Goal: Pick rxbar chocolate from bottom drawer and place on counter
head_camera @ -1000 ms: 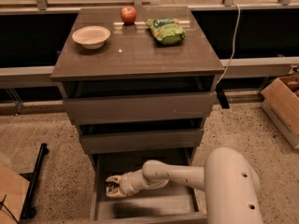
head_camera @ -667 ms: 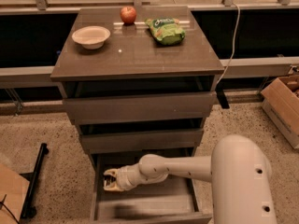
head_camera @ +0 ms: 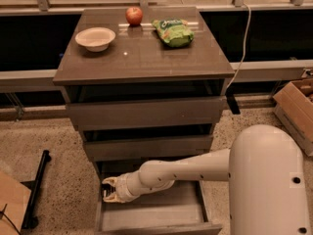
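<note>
Pale grey bottom drawer (head_camera: 156,213), jaws inside

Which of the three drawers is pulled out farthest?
The bottom drawer, the lowest one: its pale floor is exposed, and the claw is inside it.

You saw the gripper (head_camera: 108,190) at the left side of the bottom drawer (head_camera: 146,214), its pale fingertips in view. The arm (head_camera: 186,170) hid part of the drawer floor. The lower edge cut off the drawer front, and the right edge cut off the cardboard box (head_camera: 296,106).
</note>
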Robot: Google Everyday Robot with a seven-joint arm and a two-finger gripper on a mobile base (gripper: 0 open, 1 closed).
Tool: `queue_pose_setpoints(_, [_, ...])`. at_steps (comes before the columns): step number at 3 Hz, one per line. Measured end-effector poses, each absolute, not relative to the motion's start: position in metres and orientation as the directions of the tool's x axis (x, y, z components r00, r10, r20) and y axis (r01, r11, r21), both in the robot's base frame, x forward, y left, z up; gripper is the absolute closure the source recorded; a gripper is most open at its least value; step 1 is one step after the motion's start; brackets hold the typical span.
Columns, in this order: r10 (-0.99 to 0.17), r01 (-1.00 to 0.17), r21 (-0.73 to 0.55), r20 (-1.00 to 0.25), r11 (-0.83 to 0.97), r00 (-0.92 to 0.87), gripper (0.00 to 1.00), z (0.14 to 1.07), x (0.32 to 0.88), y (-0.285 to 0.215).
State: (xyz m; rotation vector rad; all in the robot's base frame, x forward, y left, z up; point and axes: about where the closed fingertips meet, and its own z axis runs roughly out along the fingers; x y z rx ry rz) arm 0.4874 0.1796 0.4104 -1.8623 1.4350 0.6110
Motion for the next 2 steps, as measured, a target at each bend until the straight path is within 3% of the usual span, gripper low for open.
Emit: queue_pose_setpoints(2, [-0.548,-0.944,-0.204,-0.774,-0.259,0.318,1.00,0.431,0.470,0.168])
